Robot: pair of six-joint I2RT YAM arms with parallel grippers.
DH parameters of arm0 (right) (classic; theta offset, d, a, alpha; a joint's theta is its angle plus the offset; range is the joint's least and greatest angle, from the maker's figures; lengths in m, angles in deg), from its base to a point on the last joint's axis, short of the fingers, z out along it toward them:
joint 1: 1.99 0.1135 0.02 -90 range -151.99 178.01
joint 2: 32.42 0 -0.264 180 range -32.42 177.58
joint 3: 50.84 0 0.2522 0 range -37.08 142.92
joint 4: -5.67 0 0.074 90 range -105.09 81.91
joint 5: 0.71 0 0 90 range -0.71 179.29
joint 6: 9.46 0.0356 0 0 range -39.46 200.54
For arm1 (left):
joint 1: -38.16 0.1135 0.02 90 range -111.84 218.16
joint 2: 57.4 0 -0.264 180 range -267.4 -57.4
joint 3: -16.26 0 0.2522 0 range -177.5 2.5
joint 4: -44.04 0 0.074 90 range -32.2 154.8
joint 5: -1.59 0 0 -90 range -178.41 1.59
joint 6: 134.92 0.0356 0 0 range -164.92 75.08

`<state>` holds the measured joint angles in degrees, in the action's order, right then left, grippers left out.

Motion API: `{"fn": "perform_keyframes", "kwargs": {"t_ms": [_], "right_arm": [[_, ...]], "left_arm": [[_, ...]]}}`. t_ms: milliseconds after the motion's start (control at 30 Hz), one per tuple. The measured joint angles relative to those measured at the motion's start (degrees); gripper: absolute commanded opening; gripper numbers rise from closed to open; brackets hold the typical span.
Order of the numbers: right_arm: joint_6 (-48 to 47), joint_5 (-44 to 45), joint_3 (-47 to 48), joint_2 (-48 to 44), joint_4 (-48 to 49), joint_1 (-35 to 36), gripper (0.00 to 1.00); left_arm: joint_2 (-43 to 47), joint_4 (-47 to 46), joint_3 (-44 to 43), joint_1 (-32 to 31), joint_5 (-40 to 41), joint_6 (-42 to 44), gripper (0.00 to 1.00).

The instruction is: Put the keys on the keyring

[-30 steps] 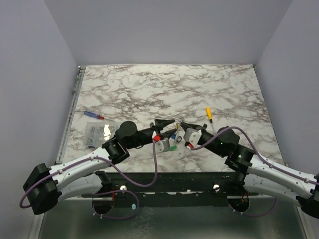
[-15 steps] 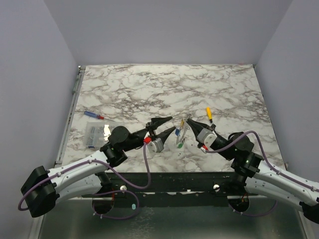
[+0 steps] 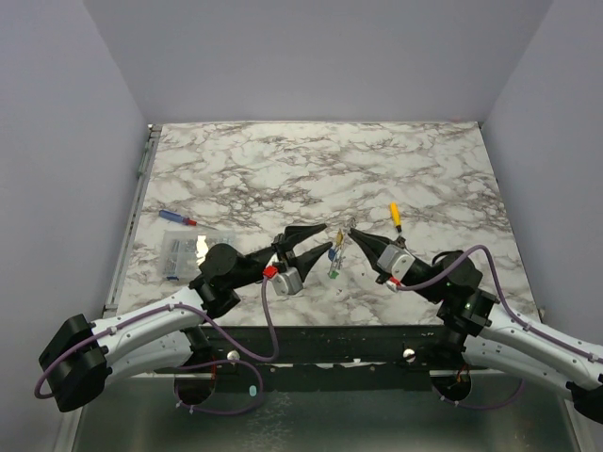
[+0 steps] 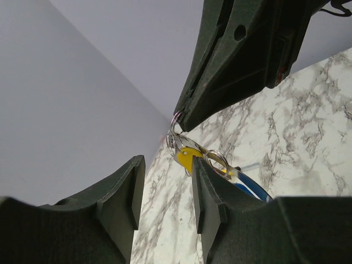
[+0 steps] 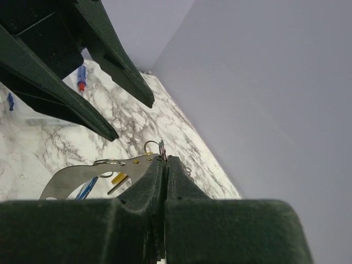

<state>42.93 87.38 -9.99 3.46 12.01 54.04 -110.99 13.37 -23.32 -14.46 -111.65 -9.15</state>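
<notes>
Obs: right gripper is pinched fully shut on the keyring and holds it raised over the table, so the keys hang free below it, with yellow, blue and green heads showing.

The left gripper is about half open and holds nothing. Its tips are just beside the bunch, probably to steady or feed a key.

I cannot tell whether every key is threaded.

Surroundings:
- The yellow-handled screwdriver lies just beyond the right gripper.
- The blue-and-red stick and clear packet are well off to the left.
- Neither seems to obstruct the work.
</notes>
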Motion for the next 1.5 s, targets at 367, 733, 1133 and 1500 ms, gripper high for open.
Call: {"fn": "perform_keyframes", "kwargs": {"t_ms": [367, 733, 1133, 1500], "right_arm": [[1.31, -3.61, 0.0, 0.83, -0.02, 0.0, 0.01], [1.75, -5.11, 0.0, 1.31, -0.02, 0.0, 0.01], [2.27, -6.97, 0.0, 1.18, -0.02, 0.0, 0.01], [3.17, -7.85, 0.0, 0.85, -0.02, 0.0, 0.01]], "left_arm": [[-0.24, -1.64, 0.04, 0.0, -2.62, -0.92, 0.37], [-1.33, -1.77, 0.04, 0.0, -4.17, -1.53, 0.3], [-2.25, -1.77, 0.04, 0.0, -3.72, -1.31, 0.1], [-2.49, -1.79, 0.04, 0.0, -3.52, -1.03, 0.0]]}}
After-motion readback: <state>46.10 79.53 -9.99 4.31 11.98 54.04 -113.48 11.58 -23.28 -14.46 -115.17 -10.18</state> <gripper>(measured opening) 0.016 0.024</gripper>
